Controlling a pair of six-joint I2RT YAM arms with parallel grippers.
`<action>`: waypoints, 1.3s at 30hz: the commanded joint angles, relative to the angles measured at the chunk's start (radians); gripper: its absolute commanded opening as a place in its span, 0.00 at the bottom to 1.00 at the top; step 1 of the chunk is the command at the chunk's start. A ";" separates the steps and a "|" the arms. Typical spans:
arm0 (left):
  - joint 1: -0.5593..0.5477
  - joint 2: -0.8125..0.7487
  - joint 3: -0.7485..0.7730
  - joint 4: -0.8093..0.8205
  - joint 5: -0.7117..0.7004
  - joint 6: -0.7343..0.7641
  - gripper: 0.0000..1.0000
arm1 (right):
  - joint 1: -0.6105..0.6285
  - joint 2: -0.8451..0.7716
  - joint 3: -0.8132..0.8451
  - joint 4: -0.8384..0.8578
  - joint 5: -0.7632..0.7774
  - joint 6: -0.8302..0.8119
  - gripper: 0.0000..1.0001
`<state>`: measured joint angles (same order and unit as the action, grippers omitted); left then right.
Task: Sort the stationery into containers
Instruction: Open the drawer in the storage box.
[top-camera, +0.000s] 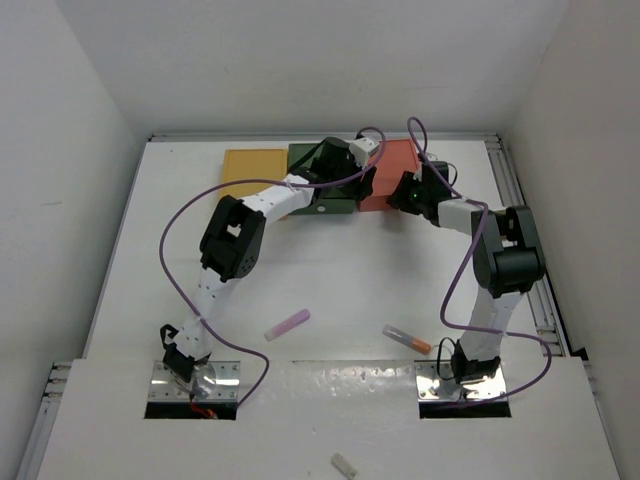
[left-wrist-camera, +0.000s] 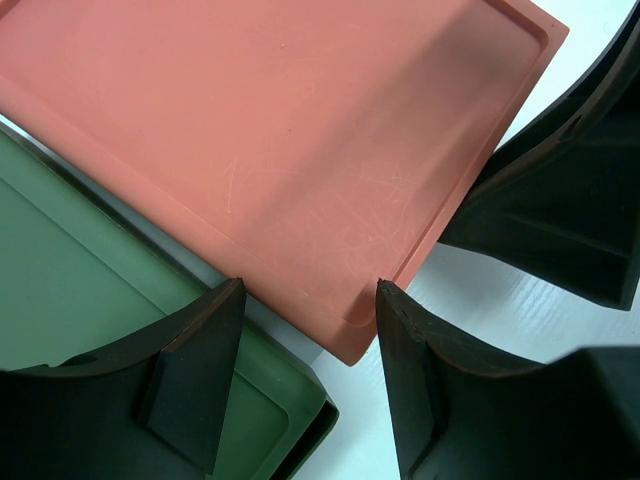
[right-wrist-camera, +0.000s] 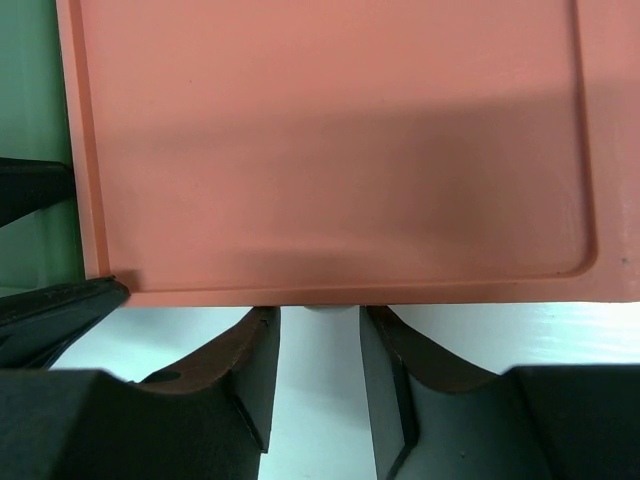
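Observation:
The salmon red box (top-camera: 397, 160) stands at the back of the table, beside the dark green box (top-camera: 300, 157) and the mustard yellow box (top-camera: 254, 169). My right gripper (right-wrist-camera: 320, 315) is open at the red box's front edge (right-wrist-camera: 330, 150), its fingers on either side of the small white knob (right-wrist-camera: 322, 309). My left gripper (left-wrist-camera: 310, 292) is open and empty above the near corner of the red box (left-wrist-camera: 280, 130), next to the green box (left-wrist-camera: 80, 280). A lilac stick (top-camera: 287, 323) and a clear orange-tipped tube (top-camera: 407, 339) lie on the table near the arm bases.
A pale whitish stub (top-camera: 344, 465) lies on the near ledge. White walls close in the table on three sides. Purple cables loop from both arms. The right gripper's fingers (left-wrist-camera: 570, 200) show in the left wrist view, close to my left gripper.

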<state>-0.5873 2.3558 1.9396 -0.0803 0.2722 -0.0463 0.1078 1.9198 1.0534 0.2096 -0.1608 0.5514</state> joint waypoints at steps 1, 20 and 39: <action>0.003 0.011 -0.019 -0.010 -0.002 -0.006 0.61 | -0.002 0.002 0.040 0.077 -0.002 -0.037 0.37; 0.001 0.014 -0.019 -0.004 -0.001 -0.013 0.61 | -0.002 0.018 0.017 0.108 -0.019 -0.076 0.32; 0.000 0.014 -0.024 -0.001 0.001 -0.012 0.61 | 0.004 0.018 0.011 0.102 -0.022 -0.090 0.42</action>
<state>-0.5877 2.3566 1.9377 -0.0727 0.2691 -0.0498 0.1074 1.9335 1.0527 0.2604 -0.1837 0.4633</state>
